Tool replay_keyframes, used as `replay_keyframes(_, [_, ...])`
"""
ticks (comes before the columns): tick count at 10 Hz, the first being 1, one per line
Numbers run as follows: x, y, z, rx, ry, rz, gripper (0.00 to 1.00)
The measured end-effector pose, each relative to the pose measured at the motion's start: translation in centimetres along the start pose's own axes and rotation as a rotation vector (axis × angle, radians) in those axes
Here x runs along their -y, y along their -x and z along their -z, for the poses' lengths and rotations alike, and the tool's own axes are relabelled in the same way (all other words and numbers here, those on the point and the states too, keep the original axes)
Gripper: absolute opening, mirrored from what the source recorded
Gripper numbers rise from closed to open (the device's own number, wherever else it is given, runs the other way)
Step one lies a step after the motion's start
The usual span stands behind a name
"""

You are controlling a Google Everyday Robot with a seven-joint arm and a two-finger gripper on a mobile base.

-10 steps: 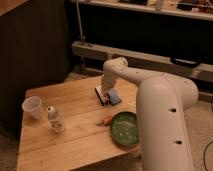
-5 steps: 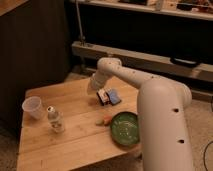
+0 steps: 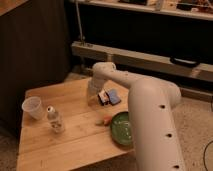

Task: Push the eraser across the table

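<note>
Tool low over the desk, just left of the eraser

The tool [image 3: 93, 98] hangs at the end of the white arm [image 3: 145, 105], down near the desk [image 3: 60, 150] top toward its far side; whether its fingers are wide or narrow I cannot tell. Just right of it lies the eraser [image 3: 103, 97], beside a flat blue pad [image 3: 114, 96]. Nearer, a small orange item [image 3: 104, 120] lies by a green plate [image 3: 121, 129]. At the left stand a clear bottle [image 3: 55, 120] and a white cup [image 3: 33, 107].
</note>
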Motion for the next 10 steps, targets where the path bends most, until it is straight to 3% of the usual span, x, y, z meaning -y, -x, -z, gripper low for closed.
replay_keyframes(3, [0.0, -2.0, 0.0, -0.016, -0.003, -0.036, 0.0])
replay_keyframes(10, [1.2, -7.0, 0.5, -0.112, 0.017, -0.117, 0.0])
